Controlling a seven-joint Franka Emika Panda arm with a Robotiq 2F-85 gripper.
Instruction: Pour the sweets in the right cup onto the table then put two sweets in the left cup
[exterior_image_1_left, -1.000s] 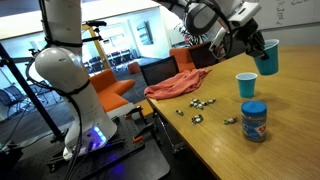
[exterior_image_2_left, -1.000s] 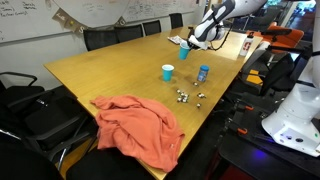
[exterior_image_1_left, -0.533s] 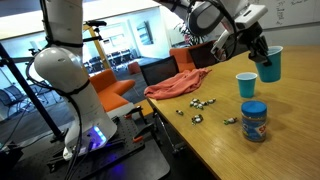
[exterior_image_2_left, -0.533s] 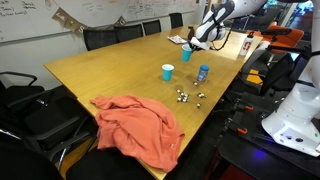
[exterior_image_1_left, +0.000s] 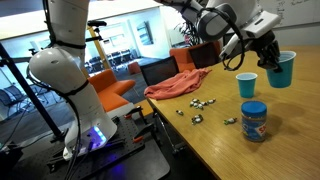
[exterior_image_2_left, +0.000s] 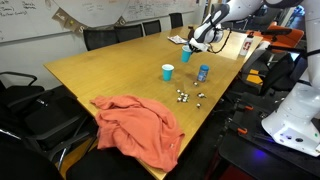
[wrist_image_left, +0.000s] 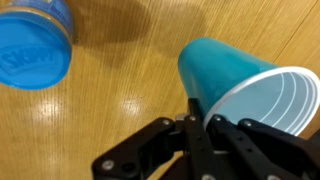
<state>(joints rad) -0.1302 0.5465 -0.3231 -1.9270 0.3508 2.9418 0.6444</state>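
Note:
My gripper (exterior_image_1_left: 270, 62) is shut on the teal cup (exterior_image_1_left: 284, 70) and holds it, roughly upright, well above the far side of the wooden table (exterior_image_1_left: 200, 150). In the wrist view the teal cup (wrist_image_left: 228, 70) sits tilted between the fingers (wrist_image_left: 204, 122), and its white inside shows no sweets. The smaller deeper-blue cup (exterior_image_1_left: 247, 85) stands upright on the table next to the held cup, and shows in an exterior view (exterior_image_2_left: 167, 72). Several small dark sweets (exterior_image_1_left: 200, 106) lie scattered on the table near its edge and show in an exterior view (exterior_image_2_left: 186, 96).
A blue lidded jar (exterior_image_1_left: 254, 121) stands near the sweets; its lid shows in the wrist view (wrist_image_left: 35, 45). A pink cloth (exterior_image_2_left: 140, 125) lies at a table corner. Black chairs (exterior_image_2_left: 110, 38) line the table's sides. The robot base (exterior_image_1_left: 70, 75) stands beside the table.
My gripper has carried the teal cup sideways and lower toward the table. The sweets, blue cup and jar have not moved.

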